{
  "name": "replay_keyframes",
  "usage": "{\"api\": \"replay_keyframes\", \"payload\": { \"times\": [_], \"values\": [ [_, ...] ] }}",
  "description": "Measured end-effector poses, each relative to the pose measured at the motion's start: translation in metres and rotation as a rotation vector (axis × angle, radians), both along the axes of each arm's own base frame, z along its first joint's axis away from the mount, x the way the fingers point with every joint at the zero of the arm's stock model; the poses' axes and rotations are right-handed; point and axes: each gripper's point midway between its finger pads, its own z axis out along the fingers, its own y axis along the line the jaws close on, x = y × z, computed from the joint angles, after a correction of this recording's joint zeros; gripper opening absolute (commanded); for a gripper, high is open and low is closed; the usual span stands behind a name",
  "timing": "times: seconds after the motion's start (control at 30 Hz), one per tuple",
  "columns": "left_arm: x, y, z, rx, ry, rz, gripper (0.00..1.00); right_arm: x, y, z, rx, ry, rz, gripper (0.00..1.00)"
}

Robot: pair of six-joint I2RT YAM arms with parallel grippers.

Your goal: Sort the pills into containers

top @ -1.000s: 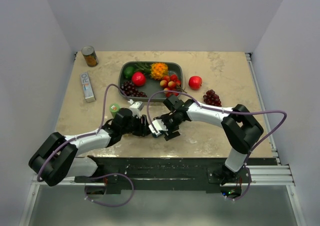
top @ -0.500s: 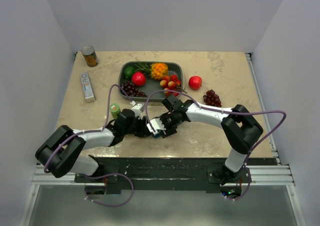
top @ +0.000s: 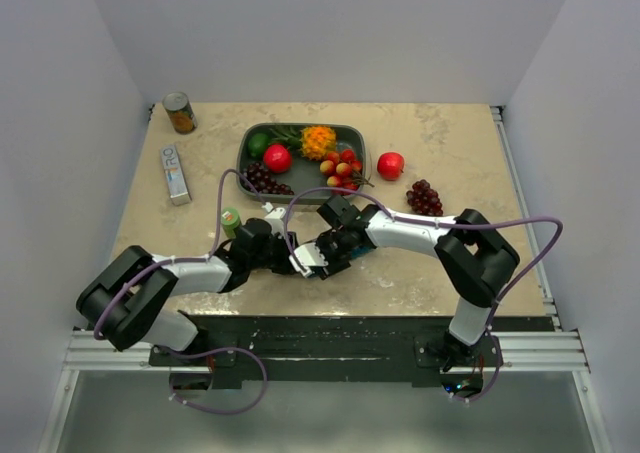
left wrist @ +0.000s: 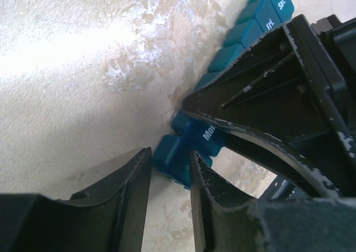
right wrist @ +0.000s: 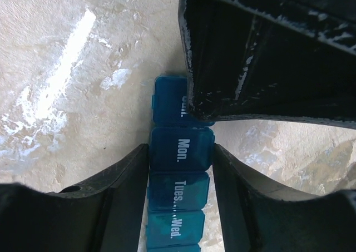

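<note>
The containers [right wrist: 179,191] are a teal strip of square cells marked Sun., Mon., Tues., Wed., lying on the table. It also shows in the left wrist view [left wrist: 245,32], and only a sliver shows in the top view [top: 347,245]. My right gripper [right wrist: 181,152] is closing on the strip, with its fingers against the sides of the Mon. cell. My left gripper [left wrist: 169,157] is closing on the end cell [left wrist: 173,158] and covers the Sun. cell. The grippers meet tip to tip near the table's front edge: left [top: 298,260], right [top: 322,256]. No pills are in view.
A small green-capped bottle [top: 231,218] stands just left of the left wrist. The grey fruit tray [top: 358,133] is behind, with a red apple [top: 390,164] and grapes [top: 425,196] to its right. A can [top: 180,113] and a white box [top: 175,173] are at the far left.
Both grippers have closed further around the strip. The grippers have otherwise barely moved.
</note>
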Motion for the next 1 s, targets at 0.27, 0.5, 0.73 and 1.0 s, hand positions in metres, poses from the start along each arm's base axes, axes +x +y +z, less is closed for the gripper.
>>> {"api": "replay_keyframes", "payload": {
  "times": [0.27, 0.5, 0.73, 1.0],
  "values": [
    [0.0013, -0.0031, 0.0027, -0.016, -0.005, -0.003, 0.23, 0.0001, -0.0014, -0.0006, -0.014, 0.006, -0.013, 0.26],
    [0.0039, -0.0040, 0.0049, -0.022, -0.018, 0.001, 0.18, -0.0022, -0.0026, 0.0004, -0.038, 0.065, -0.072, 0.20],
    [0.0056, -0.0030, 0.0065, -0.024, -0.030, 0.010, 0.18, -0.0015, -0.0032, 0.0002, -0.036, 0.154, -0.163, 0.10],
    [0.0048, 0.0002, 0.0069, -0.036, -0.054, 0.022, 0.18, -0.0013, -0.0003, -0.0004, -0.022, 0.197, -0.254, 0.09]
  ]
}}
